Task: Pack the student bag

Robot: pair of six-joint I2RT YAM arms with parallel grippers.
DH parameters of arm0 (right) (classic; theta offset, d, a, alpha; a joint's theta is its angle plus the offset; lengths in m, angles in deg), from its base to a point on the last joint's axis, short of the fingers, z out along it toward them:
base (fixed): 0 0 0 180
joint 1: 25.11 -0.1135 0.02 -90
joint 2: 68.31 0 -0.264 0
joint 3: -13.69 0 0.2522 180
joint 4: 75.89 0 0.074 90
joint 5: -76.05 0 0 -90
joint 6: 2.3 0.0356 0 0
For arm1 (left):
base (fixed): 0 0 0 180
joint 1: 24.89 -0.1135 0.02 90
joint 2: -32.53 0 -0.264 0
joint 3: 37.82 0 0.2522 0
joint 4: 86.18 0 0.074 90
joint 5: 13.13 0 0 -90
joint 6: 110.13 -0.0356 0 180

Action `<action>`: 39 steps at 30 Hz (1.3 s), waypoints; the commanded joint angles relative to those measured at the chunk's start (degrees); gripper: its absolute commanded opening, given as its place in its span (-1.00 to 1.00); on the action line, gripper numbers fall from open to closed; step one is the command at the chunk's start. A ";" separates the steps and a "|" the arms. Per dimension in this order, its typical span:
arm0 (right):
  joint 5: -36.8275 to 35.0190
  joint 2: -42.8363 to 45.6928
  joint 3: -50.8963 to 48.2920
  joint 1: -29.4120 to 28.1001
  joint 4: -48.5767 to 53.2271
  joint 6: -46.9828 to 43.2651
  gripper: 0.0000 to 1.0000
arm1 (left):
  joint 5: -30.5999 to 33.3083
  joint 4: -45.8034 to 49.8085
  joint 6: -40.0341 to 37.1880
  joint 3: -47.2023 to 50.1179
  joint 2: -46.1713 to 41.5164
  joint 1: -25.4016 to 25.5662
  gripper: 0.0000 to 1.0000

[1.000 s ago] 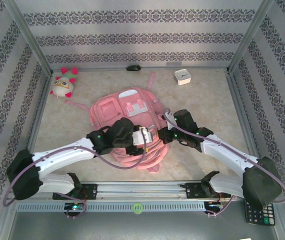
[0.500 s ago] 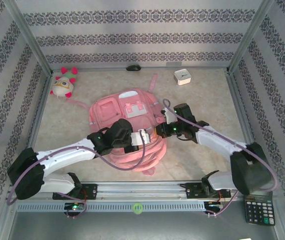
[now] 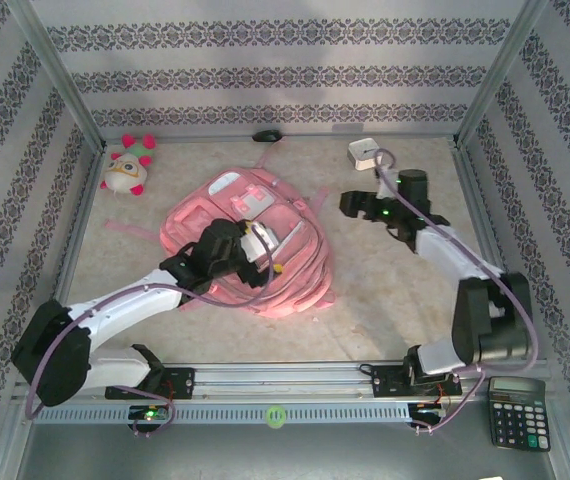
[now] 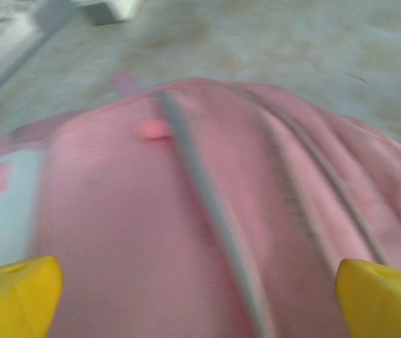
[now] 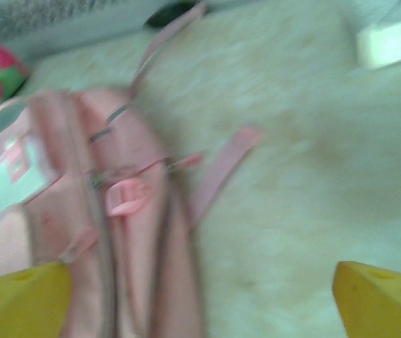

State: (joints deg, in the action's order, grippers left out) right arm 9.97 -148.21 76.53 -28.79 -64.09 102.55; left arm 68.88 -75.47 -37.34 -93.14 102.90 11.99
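Observation:
The student bag (image 3: 235, 215) is a large pink backpack lying flat at the middle-left of the table, its straps trailing out. My left gripper (image 3: 270, 248) hovers right over its near half. In the left wrist view the yellow fingertips (image 4: 14, 296) stand wide apart, open, with only pink bag fabric (image 4: 116, 232) and a grey zipper line beneath them. My right gripper (image 3: 348, 205) is off the bag's right side, apart from it. It is open too, its fingertips (image 5: 380, 303) spread over bare table beside the bag's edge (image 5: 137, 232).
A white-and-pink plush toy (image 3: 128, 166) sits at the back left. A small white box (image 3: 365, 153) lies at the back right, just behind the right gripper. A dark oval object (image 3: 265, 135) rests at the back wall. A calculator (image 3: 513, 425) lies off the table, front right.
Both grippers have opened. The right arm has swung away from the bag toward the back right. The bag has shifted back and left, and the left gripper has moved with it.

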 commanded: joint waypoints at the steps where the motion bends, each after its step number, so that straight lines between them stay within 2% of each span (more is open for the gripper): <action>1: -4.74 8.82 -5.51 3.46 0.30 -5.20 0.96 | 10.96 -3.91 13.54 1.20 -8.48 -3.89 0.99; 4: -8.53 15.61 -12.34 5.68 -1.31 -7.42 0.96 | 22.13 -3.73 18.79 5.29 -15.82 -8.89 0.99; 7: -12.48 19.89 -19.19 6.14 -5.38 -9.11 0.96 | 33.72 -4.01 19.80 9.67 -20.72 -12.94 0.99; 12: -16.54 19.82 -29.81 6.21 -18.38 -12.12 0.97 | 38.25 -13.95 14.50 17.93 -18.59 -17.93 0.99; 14: -16.05 17.42 -32.68 6.19 -25.75 -12.38 0.97 | 37.31 -23.11 12.69 21.69 -14.19 -19.21 0.99; 16: -13.97 15.23 -31.65 6.23 -26.84 -14.34 0.96 | 32.90 -33.64 14.43 24.40 -6.90 -22.10 0.99; 18: -12.69 11.59 -32.76 6.22 -36.69 -14.81 0.96 | 27.84 -43.60 16.06 25.62 1.99 -24.40 0.99; 19: -12.00 8.74 -32.74 6.23 -41.37 -14.55 0.96 | 25.88 -51.82 13.91 25.94 7.20 -24.85 0.99; 20: -11.25 6.46 -32.28 6.23 -44.93 -14.29 0.96 | 28.15 -50.27 10.03 23.91 9.92 -23.50 0.99; 21: -10.23 3.24 -31.64 6.23 -47.99 -14.34 0.96 | 26.03 -49.49 8.27 22.36 11.53 -23.89 0.99; 23: -10.78 -4.54 -29.97 5.97 -51.47 -14.78 0.96 | 24.51 -56.92 9.31 22.15 17.67 -26.77 0.99; 24: -12.06 -9.67 -29.79 6.04 -59.74 -12.48 0.96 | 26.17 -57.58 12.52 22.33 18.62 -28.56 0.98; 25: -11.56 -8.49 -29.74 7.17 -55.90 -11.83 0.96 | 20.77 -53.41 16.69 22.69 17.16 -32.33 0.99; 26: -13.66 -5.79 -28.21 7.12 -49.92 -12.23 0.96 | 13.75 -54.59 18.40 23.06 18.19 -35.65 0.99; 27: -18.07 -6.15 -28.78 6.62 -51.81 -11.23 0.96 | 12.65 -64.02 19.19 23.57 23.04 -37.38 0.98; 29: -19.36 -8.48 -29.04 6.51 -58.05 -10.10 0.96 | 12.78 -48.35 20.89 20.37 18.44 -37.59 0.99; 31: -18.83 -7.25 -28.18 6.05 -52.85 -11.42 0.96 | 14.30 -58.84 18.81 21.91 22.22 -36.71 0.98; 33: -20.61 -7.62 -27.39 4.71 -51.92 -12.45 0.96 | 15.89 -53.92 20.60 22.29 19.24 -36.80 0.99; 35: -21.04 -7.56 -27.38 4.22 -51.76 -12.85 0.96 | 15.02 -60.20 19.26 23.18 21.75 -36.80 0.99; 37: -21.06 -7.59 -27.37 4.21 -51.76 -12.76 0.96 | 13.20 -56.06 19.17 22.68 20.16 -36.80 0.99; 39: -21.03 -7.63 -27.37 4.21 -51.83 -12.76 0.96 | 12.68 -56.40 18.43 21.73 21.36 -36.80 0.99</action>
State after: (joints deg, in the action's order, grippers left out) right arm -9.70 -155.95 48.21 -24.25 -114.25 90.31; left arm 83.46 -130.83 -18.98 -70.92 123.40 -24.27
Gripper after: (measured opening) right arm 0.982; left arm 0.993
